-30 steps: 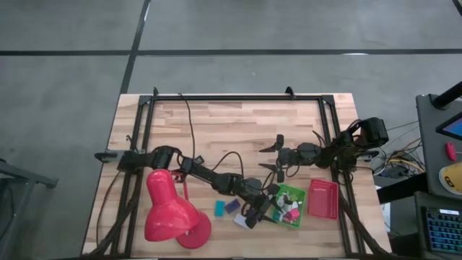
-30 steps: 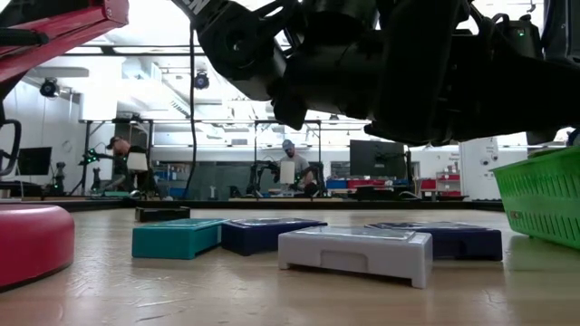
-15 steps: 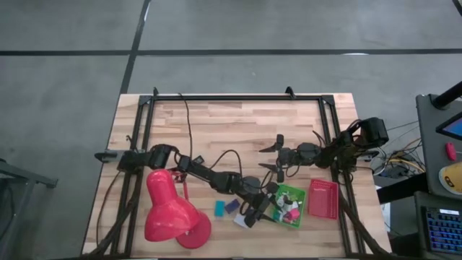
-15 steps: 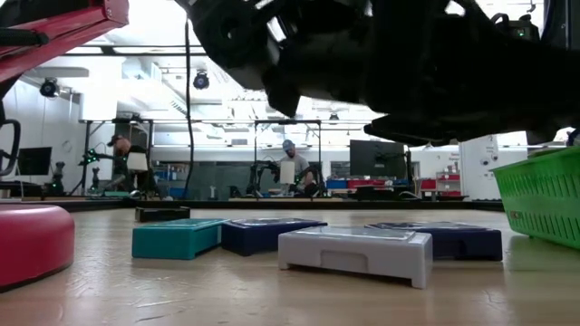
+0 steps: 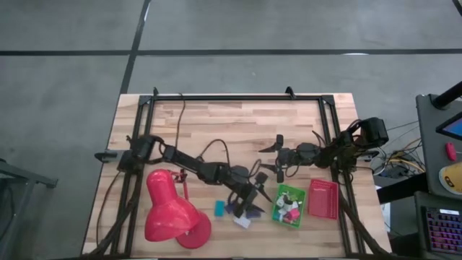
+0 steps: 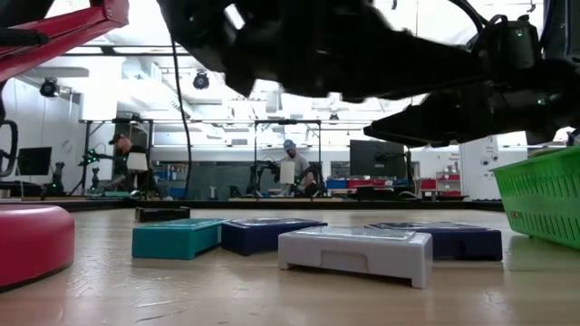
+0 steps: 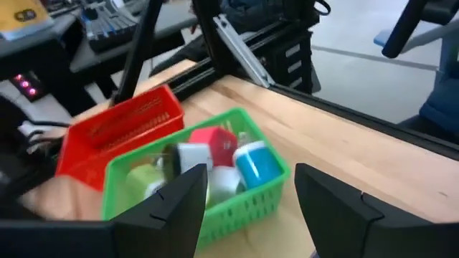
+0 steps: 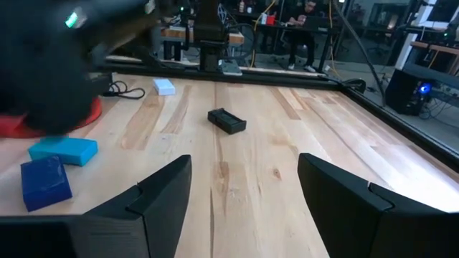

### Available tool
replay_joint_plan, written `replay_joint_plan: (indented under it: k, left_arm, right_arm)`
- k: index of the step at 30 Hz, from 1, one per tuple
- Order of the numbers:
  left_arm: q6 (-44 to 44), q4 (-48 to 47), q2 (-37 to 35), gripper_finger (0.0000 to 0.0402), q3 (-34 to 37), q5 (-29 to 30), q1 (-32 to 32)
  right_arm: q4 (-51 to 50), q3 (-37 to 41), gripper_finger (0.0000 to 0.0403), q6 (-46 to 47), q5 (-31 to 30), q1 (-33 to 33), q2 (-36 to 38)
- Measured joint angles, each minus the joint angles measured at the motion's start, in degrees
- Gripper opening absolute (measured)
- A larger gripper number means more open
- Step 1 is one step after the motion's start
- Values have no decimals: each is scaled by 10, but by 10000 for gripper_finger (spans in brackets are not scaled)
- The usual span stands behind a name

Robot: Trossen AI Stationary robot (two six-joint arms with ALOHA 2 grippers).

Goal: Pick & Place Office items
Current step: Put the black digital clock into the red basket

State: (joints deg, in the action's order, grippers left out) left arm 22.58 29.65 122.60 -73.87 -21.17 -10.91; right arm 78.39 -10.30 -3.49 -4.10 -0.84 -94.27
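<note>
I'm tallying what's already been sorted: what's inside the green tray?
The green tray holds a jumble of small pieces: a blue one, a red one, white and pale green ones. Anything beneath them is covered.

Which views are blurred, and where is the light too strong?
Left wrist view: motion blur smears the green tray and red tray. Right wrist view: the near dark arm is blurred. Low view: the arm is a dark silhouette against bright ceiling lights.

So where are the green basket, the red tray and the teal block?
green basket point(image 7: 237, 204), left wrist view, front mesh wall.
red tray point(image 5: 323, 198), high view, its middle.
teal block point(image 6: 177, 240), low view, front face.
</note>
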Motion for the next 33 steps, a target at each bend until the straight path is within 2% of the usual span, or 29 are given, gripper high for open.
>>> replay_joint_plan:
  k: [4,10,15,18,24,29,33]
  left_arm:
    - [11,12,-54,218,60,-20,23]
    - [4,115,-136,218,192,-109,75]
    - [-30,221,-184,218,300,-96,132]
    - [-58,253,-216,218,355,-91,172]
    - [-86,270,-293,218,457,-24,223]
    - [-87,360,-345,218,544,92,226]
    - [-87,437,-366,218,606,123,227]
  right_arm:
    - [-3,-1,247,0,0,0,0]
    - [-3,-3,249,0,0,0,0]
    - [-4,-4,255,0,0,0,0]
    - [-7,-4,256,0,0,0,0]
    - [-20,-4,249,0,0,0,0]
    - [-19,-4,252,0,0,0,0]
    - [-19,-5,256,0,0,0,0]
